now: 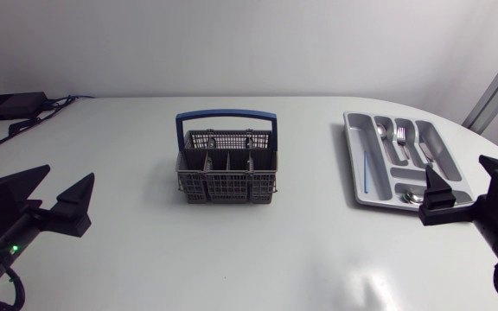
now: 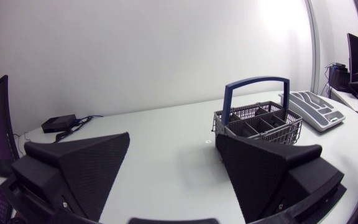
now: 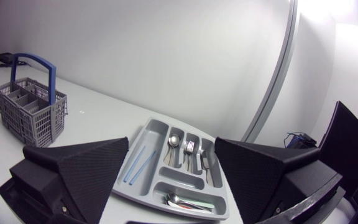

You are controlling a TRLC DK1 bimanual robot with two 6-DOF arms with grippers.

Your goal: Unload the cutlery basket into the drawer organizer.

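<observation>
The grey cutlery basket (image 1: 227,166) with its blue handle stands upright mid-table, and I see no cutlery in its compartments. At the right lies the grey drawer organizer (image 1: 351,147), holding a spoon (image 1: 381,133), a fork (image 1: 399,136), a thin blue stick (image 1: 365,173) and more pieces. My left gripper (image 1: 59,194) hangs open at the near left, well apart from the basket (image 2: 260,121). My right gripper (image 1: 461,177) is open over the organizer's near right end; the organizer (image 3: 138,142) lies just ahead of its fingers, with the basket (image 3: 33,112) well off to the left.
A black box (image 1: 11,105) with cables sits at the table's back left corner, also seen as the black box (image 2: 58,122) in the left wrist view. The table's edge curves in close behind the organizer on the right.
</observation>
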